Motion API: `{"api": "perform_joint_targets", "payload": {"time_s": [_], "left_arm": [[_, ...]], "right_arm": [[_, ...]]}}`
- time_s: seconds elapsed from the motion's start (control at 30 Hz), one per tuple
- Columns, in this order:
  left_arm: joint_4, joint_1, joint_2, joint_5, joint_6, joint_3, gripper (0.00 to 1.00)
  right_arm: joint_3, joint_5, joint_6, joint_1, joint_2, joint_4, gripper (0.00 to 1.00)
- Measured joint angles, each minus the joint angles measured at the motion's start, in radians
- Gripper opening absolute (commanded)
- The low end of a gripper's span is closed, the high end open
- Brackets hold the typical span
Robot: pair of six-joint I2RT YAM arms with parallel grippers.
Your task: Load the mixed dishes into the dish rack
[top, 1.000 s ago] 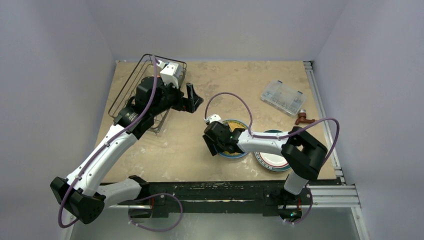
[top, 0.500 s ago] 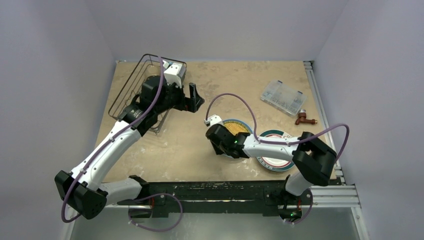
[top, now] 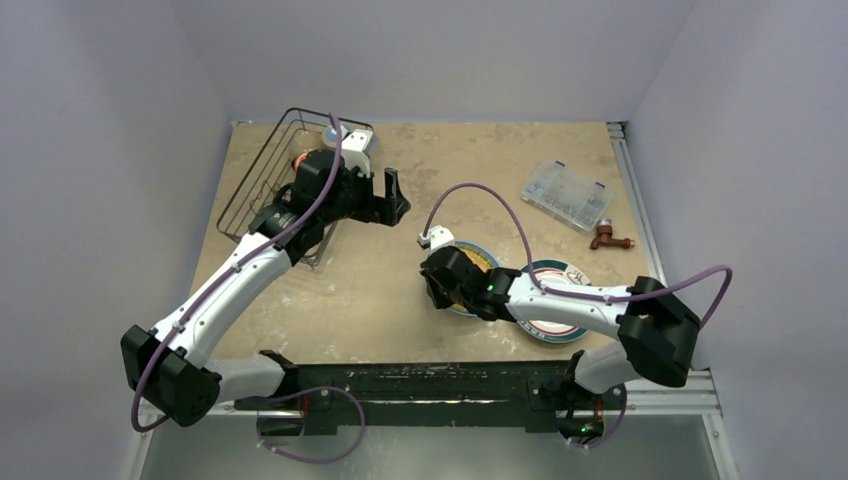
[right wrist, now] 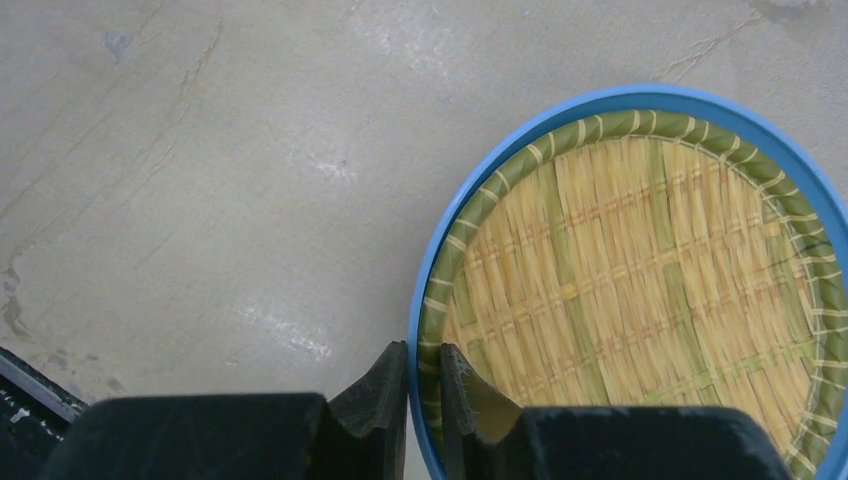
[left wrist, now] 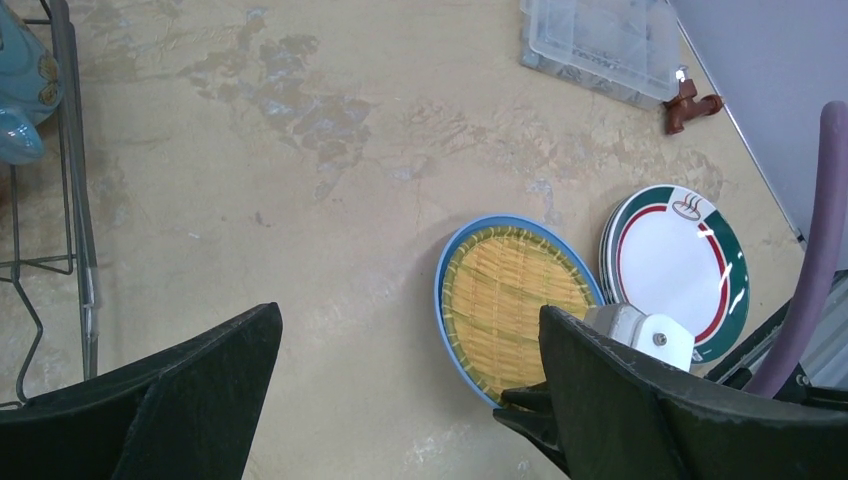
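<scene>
Lying flat, face up: yellow woven plate (right wrist: 650, 300)

Readable words or numbers: none in any view.
White teal-rimmed plate (left wrist: 668, 262): carries a small dark emblem (left wrist: 688, 208) on its rim, at about 12 o'clock. It is a bowl-like shape with wavy lines rising from it, and no letters can be made out.
Same plate from above (top: 552, 302): only a tiny dark mark, too small to read.
Blue mug (left wrist: 15, 60): a few brownish marks on its side, blurred and cut by the picture's edge, not legible.
Clear plastic compartment box (left wrist: 600, 40): nothing on it can be read.
</scene>
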Motion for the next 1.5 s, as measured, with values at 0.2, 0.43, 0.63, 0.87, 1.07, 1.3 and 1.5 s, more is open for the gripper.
{"api": "perform_joint_targets", "payload": {"time_s": [0.2, 0.43, 0.63, 0.87, 1.07, 1.3, 1.5], "left_arm": [[-0.006, 0.000, 0.024, 0.000, 0.000, 0.002, 1.00], [-0.020, 0.000, 0.037, 0.000, -0.001, 0.002, 1.00], [-0.027, 0.000, 0.038, 0.000, -0.001, 0.006, 1.00], [-0.029, 0.000, 0.038, 0.002, -0.001, 0.018, 1.00], [-0.032, 0.000, 0.052, 0.022, -0.009, 0.025, 1.00], [-0.029, 0.000, 0.137, 0.128, -0.074, 0.034, 0.98], [-0.041, 0.000, 0.251, 0.226, -0.133, 0.050, 0.97]], "right_arm": [[-0.007, -0.011, 0.019, 0.000, 0.042, 0.011, 0.43], [-0.007, -0.005, 0.042, 0.000, 0.060, 0.009, 0.69], [0.000, 0.090, 0.122, -0.056, 0.048, -0.070, 0.78], [-0.070, 0.093, 0.190, -0.226, -0.106, -0.093, 0.53], [-0.086, 0.085, 0.222, -0.311, -0.117, -0.105, 0.47], [-0.113, 0.083, 0.232, -0.366, -0.098, -0.132, 0.41], [-0.122, 0.080, 0.232, -0.373, -0.098, -0.131, 0.33]]}}
